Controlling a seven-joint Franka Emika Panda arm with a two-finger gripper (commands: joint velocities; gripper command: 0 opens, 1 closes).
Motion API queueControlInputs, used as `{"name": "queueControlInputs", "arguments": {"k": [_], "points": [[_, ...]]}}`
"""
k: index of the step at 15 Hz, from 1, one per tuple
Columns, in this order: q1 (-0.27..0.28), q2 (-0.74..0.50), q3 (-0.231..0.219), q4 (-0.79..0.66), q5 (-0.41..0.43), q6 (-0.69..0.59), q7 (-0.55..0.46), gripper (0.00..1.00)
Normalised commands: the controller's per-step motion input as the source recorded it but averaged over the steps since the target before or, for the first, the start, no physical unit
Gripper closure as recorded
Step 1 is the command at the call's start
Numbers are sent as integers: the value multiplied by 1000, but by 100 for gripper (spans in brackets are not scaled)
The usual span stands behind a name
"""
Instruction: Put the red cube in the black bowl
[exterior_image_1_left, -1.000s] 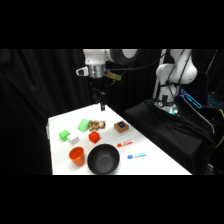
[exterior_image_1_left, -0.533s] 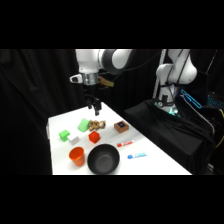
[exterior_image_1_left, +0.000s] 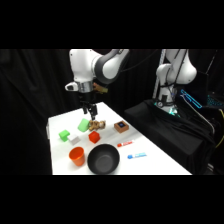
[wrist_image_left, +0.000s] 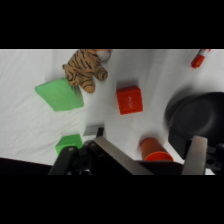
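While you look across the surface (exterior_image_1_left: 60, 152) from the side, the black bowl (exterior_image_1_left: 103, 159) sits nearest you, with an orange cup (exterior_image_1_left: 77, 156) touching or just beside its left rim. Just behind the bowl, the red cube (exterior_image_1_left: 94, 137) rests flat on the surface, apart from the rim. To the bowl's right you see a red marker (exterior_image_1_left: 124, 144) and a blue one (exterior_image_1_left: 136, 155). Farther back from the bowl lie a small green block (exterior_image_1_left: 64, 135), a larger pale green block (exterior_image_1_left: 83, 125), a striped tiger toy (exterior_image_1_left: 97, 124) and a brown block with a dark top (exterior_image_1_left: 121, 126). Above the tiger toy hangs the gripper (exterior_image_1_left: 89, 113); its jaws stand wide apart and hold nothing. From the wrist, you find the cube (wrist_image_left: 129, 99) free between the tiger toy (wrist_image_left: 85, 69) and the cup (wrist_image_left: 155, 149), the bowl (wrist_image_left: 197, 116) off to one side.
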Motion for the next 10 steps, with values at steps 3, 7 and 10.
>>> {"name": "queueControlInputs", "arguments": {"k": [3,7,10], "points": [[-105,294,103,263,45,125,-233,0],[-101,267,92,260,-2,111,-177,0],[-100,253,79,243,-42,115,-131,0]]}}
